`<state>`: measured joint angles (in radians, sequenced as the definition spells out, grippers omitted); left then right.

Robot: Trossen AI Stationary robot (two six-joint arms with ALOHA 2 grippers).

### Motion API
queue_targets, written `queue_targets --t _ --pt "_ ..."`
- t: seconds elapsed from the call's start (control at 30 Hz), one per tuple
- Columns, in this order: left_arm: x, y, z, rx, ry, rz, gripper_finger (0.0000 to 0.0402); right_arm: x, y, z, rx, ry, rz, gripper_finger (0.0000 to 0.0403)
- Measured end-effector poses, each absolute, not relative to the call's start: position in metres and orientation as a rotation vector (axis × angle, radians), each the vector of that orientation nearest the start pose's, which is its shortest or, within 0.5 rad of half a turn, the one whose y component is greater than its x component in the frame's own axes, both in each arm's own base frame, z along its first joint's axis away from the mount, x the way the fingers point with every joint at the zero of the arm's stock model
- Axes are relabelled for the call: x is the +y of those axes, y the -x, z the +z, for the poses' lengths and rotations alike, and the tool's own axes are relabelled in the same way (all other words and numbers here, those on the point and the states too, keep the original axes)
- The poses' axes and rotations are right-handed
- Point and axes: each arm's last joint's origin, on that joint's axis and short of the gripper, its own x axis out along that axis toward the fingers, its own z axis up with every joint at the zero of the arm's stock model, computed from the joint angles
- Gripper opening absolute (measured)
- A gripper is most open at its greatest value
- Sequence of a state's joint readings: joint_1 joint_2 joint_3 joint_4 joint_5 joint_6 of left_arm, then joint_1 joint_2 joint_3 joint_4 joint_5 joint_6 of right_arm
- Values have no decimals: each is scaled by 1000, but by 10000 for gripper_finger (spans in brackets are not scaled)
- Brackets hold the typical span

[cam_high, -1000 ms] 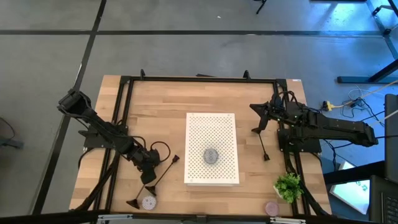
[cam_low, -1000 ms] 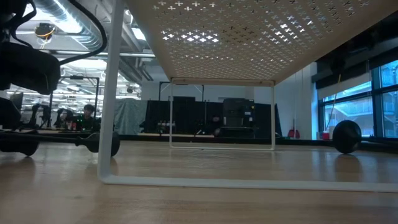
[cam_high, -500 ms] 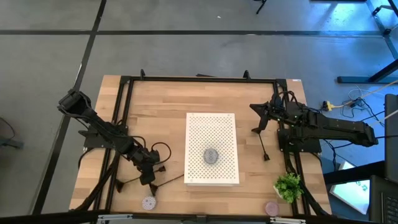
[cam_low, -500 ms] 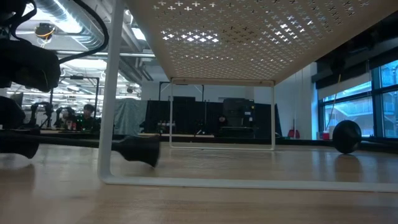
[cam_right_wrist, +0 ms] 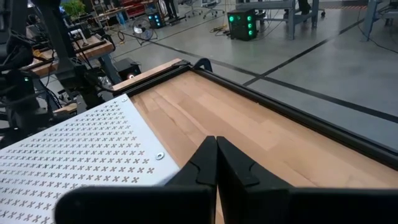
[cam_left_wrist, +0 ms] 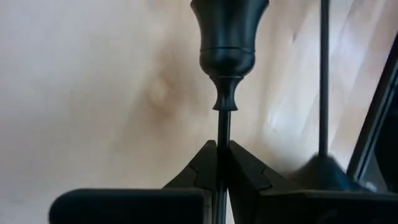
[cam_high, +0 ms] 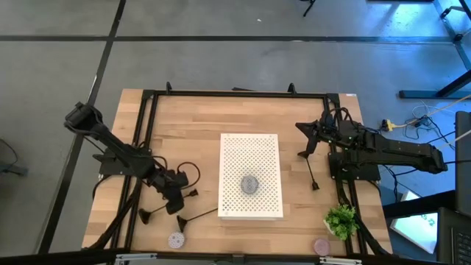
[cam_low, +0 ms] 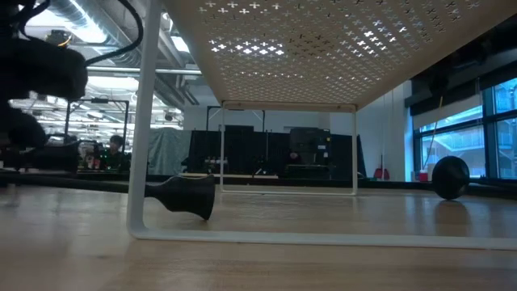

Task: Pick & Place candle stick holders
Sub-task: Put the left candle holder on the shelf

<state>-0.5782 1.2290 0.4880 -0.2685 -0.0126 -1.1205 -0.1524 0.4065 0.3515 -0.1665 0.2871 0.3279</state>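
Probably an industrial lab: open concrete floor (cam_high: 221, 66), exposed ceiling ducts (cam_low: 89, 20), equipment racks (cam_right_wrist: 242, 22) beyond.

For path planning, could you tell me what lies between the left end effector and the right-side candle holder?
The white perforated shelf, seen in the high view.

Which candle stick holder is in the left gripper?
The one left of the white rack, stem clamped in the left gripper; the others lie free.
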Motion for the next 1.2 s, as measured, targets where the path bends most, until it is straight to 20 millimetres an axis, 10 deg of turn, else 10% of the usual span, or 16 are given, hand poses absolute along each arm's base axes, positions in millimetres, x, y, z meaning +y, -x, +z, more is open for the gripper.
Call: queue_targets --t 1.2 --pt "-34 -177 230 298 184 530 13 -26 -116 235 138 -293 -467 1"
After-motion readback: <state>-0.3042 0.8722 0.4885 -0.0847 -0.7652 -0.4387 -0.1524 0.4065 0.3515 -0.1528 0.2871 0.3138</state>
